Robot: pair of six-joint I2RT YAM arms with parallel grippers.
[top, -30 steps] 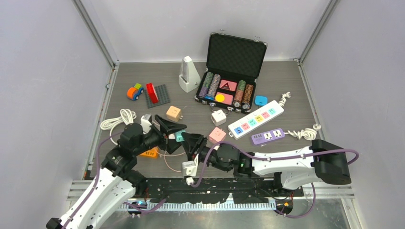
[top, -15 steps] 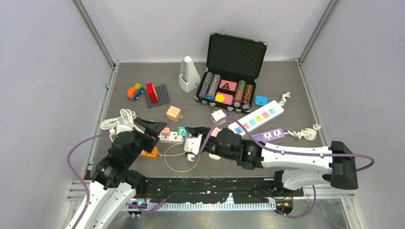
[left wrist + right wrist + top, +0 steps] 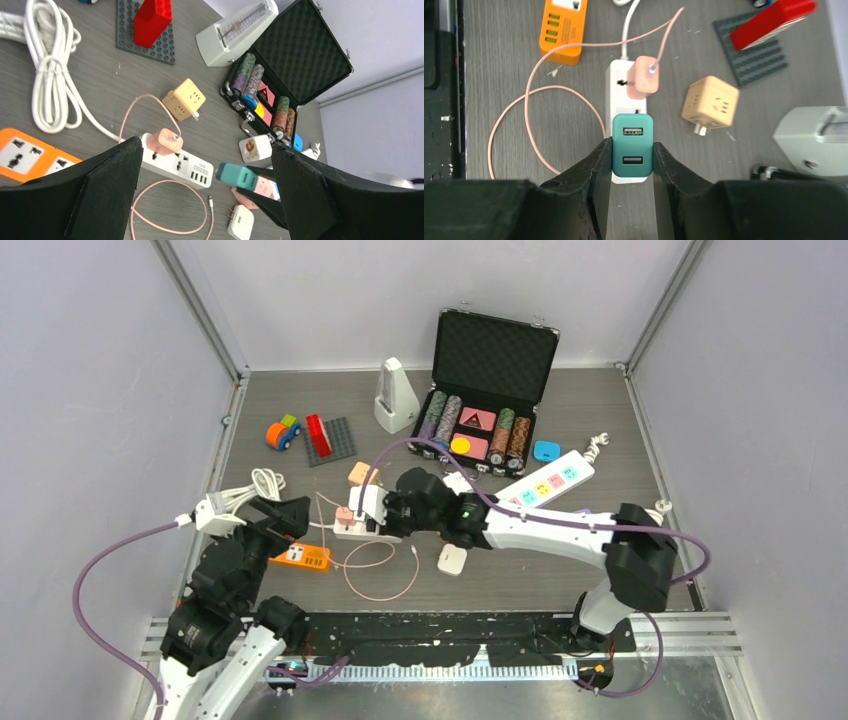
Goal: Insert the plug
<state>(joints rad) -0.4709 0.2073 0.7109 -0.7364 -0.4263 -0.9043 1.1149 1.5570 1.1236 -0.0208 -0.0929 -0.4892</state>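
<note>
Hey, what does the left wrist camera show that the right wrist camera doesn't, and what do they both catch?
Only the left wrist view: the open poker chip case, the coiled white cable and a white charger with a sticker. Only the right wrist view: the two USB ports of the teal charger, face-on, with the right end effector shut on its sides. Both: the white power strip with the pink charger plugged in, the beige cube adapter, the orange power strip and the red brick.

Lab test cell, grey panel walls (image 3: 100,390)
</note>
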